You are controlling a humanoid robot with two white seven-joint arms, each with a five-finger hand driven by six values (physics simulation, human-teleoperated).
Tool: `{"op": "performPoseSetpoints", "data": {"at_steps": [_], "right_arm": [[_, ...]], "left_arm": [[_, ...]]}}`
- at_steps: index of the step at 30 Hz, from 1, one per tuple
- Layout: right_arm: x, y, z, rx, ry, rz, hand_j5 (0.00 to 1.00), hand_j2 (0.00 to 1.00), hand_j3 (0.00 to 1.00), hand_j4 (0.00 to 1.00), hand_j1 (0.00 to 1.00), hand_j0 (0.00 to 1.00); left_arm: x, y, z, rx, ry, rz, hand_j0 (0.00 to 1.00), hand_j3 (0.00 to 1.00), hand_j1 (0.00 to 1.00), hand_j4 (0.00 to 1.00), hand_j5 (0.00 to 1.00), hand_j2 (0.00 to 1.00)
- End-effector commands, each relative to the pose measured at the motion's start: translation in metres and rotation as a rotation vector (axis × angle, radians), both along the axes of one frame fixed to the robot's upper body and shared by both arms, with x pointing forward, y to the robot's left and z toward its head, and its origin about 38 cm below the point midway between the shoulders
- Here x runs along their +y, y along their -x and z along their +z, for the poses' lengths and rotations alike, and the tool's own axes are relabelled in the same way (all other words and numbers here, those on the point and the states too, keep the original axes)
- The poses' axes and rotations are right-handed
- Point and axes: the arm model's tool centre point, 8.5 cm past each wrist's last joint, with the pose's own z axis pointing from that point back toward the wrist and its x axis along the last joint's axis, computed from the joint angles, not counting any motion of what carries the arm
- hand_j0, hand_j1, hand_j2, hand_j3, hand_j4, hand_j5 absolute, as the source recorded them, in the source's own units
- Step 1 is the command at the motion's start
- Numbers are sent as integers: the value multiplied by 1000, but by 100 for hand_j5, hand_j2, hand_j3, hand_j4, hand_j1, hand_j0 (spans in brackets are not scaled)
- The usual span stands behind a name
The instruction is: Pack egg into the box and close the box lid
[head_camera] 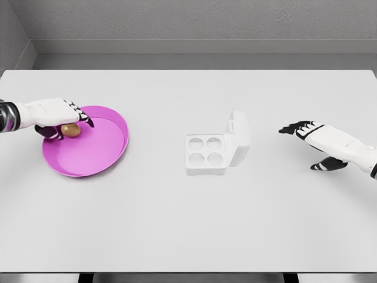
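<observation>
At the left of the frame, the left hand (62, 118) reached over the left rim of the pink bowl (112, 150), its fingers curled around the brown egg (70, 130) inside the bowl's upper left part. Whether the egg was lifted clear of the bowl floor could not be told. Near the centre of the white table (188, 224) sat the white egg box (207, 154), its four cups empty and its lid (238, 138) standing open on the right side. At the right, the right hand (315, 144) hovered with fingers spread, holding nothing.

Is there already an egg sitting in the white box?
No, all four cups of the open white box are empty; the brown egg is over the pink bowl.
</observation>
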Motion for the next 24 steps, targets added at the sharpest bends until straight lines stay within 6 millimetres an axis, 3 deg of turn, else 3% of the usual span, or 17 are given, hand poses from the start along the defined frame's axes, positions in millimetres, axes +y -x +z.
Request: {"op": "performPoseSetpoints", "data": {"at_steps": [1, 24], "right_arm": [[-1, 0, 1, 0, -3, -2, 100, 100, 100, 100, 100, 100], [-1, 0, 1, 1, -2, -2, 100, 100, 100, 100, 100, 100]], "left_arm": [[-3, -1, 0, -4, 3, 0, 79, 79, 79, 79, 79, 79], [-5, 2, -14, 18, -7, 1, 74, 74, 74, 74, 74, 74]]}}
